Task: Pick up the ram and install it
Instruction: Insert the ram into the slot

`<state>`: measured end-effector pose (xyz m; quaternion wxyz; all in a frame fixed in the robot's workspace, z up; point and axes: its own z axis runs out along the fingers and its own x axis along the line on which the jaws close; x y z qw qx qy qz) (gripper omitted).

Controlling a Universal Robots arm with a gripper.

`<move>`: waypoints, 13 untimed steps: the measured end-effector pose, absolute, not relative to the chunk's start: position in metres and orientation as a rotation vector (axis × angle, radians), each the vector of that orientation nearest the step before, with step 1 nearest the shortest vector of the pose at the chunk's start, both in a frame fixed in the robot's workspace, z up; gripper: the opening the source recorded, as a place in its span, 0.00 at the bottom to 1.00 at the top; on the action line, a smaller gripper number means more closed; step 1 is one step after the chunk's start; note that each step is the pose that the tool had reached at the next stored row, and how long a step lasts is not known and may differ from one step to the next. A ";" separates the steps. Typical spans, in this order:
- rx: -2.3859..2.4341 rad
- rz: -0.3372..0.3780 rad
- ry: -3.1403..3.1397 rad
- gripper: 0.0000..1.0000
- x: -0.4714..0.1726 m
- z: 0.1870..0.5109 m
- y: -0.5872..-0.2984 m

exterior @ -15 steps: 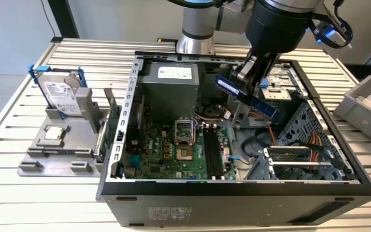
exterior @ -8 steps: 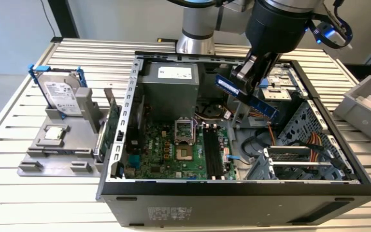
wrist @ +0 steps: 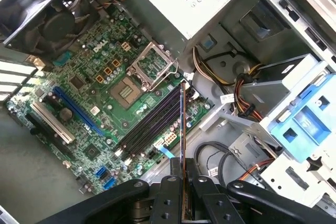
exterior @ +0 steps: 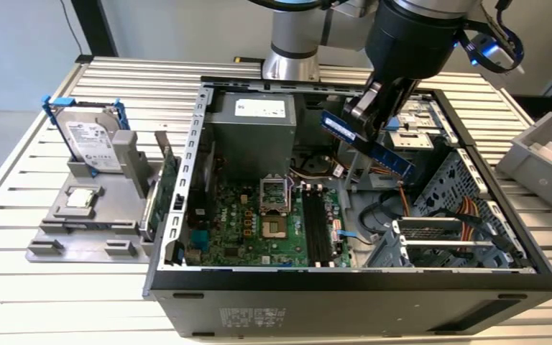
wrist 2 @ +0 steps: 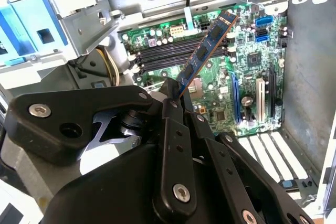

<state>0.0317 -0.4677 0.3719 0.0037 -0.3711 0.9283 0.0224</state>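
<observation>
1. The ram (wrist 2: 206, 51) is a smooth dark-blue circuit board with a slight sheen.
2. The fingers (wrist 2: 172, 129) are matt black, with bright metal screws.
3. The motherboard (exterior: 247, 223) is a glossy green board.
4. The case (exterior: 353, 302) has a matt black outer panel and bare grey sheet metal inside.
5. The hard drive (exterior: 94, 140) is shiny silver metal, and its bracket (exterior: 54, 103) is blue plastic.
6. The bench (exterior: 46, 287) is ribbed bare metal.

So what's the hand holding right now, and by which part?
The ram, pinched near its middle by the hand; one end juts out over the motherboard.
</observation>
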 end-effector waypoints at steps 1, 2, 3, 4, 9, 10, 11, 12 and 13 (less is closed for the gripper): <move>-1.160 0.070 2.911 0.00 0.032 0.372 -0.468; -1.157 0.070 2.912 0.00 0.032 0.372 -0.468; -1.154 0.070 2.913 0.00 0.032 0.372 -0.468; -1.151 0.070 2.914 0.00 0.032 0.372 -0.468; -1.137 0.070 2.920 0.00 0.032 0.372 -0.468; -1.134 0.070 2.921 0.00 0.032 0.372 -0.468; -1.131 0.070 2.922 0.00 0.032 0.372 -0.468; -1.129 0.070 2.923 0.00 0.032 0.372 -0.468; -1.126 0.070 2.924 0.00 0.032 0.372 -0.468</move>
